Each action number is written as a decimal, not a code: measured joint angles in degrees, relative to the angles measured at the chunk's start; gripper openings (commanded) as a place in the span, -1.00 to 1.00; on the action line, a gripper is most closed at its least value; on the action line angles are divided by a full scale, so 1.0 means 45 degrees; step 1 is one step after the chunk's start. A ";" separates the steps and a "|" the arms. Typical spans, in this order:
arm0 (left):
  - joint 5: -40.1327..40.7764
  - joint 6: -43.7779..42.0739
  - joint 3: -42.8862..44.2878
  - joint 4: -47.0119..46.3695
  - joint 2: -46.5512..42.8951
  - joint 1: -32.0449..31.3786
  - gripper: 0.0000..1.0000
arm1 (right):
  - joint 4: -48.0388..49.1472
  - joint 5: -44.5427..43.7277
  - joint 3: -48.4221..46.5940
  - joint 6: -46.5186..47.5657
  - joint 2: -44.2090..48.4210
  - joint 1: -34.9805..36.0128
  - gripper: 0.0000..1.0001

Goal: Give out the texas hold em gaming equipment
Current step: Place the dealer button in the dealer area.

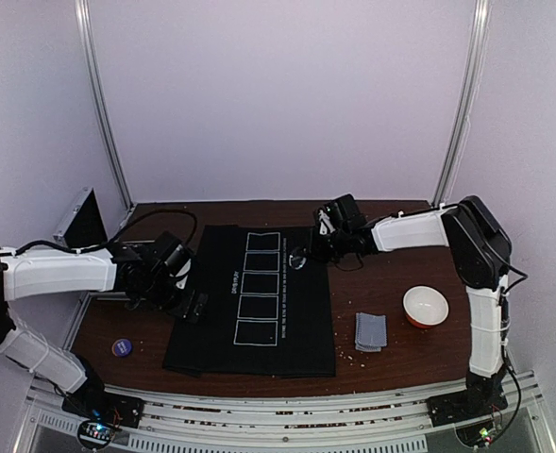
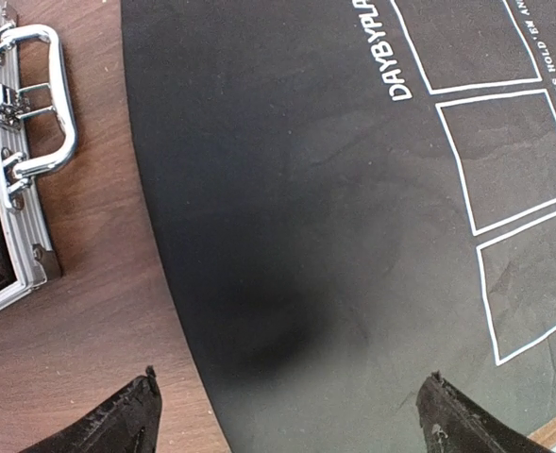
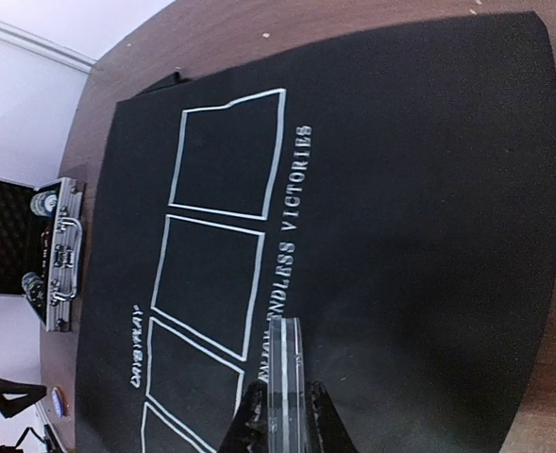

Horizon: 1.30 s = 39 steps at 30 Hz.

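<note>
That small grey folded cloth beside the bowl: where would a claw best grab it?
Probably by two opposite edges of the folded cloth, coming straight down from above. It lies flat and low on the table, so only its rim offers a hold, and the sides towards the black mat and the bowl both look free.

Matt felt, grained wood
The worktop (image 2: 79,311) is brown grained wood; the black mat (image 2: 287,236) looks like matt felt with white print; the case (image 2: 18,208) has bright polished metal trim; the disc (image 3: 286,377) has a glossy rim.
</note>
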<state>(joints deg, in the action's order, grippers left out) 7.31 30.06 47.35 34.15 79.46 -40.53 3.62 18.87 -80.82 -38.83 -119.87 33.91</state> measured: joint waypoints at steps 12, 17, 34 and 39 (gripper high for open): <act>0.0136 0.0311 -0.0019 0.0457 -0.0330 0.0000 0.96 | -0.0573 -0.0403 -0.0019 -0.0015 -0.0466 -0.0257 0.26; 0.0432 0.1146 0.0010 0.2074 -0.0758 0.0126 0.96 | -0.1928 -0.1404 -0.0321 0.0840 -0.0272 -0.0228 0.64; 0.0272 0.4172 -0.1525 0.5372 -0.2307 0.5071 0.97 | -0.3434 -0.2565 0.0709 0.4051 0.3798 0.0627 0.76; 0.0160 0.4896 -0.2438 0.4886 -0.1933 0.5518 0.96 | -0.3512 -0.2419 0.1413 0.4371 0.3823 0.0602 0.76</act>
<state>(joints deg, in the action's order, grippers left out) 8.03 52.10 36.38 56.14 70.76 -15.70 -12.19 7.99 -74.46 -19.16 -102.67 36.62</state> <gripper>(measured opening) 0.983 0.883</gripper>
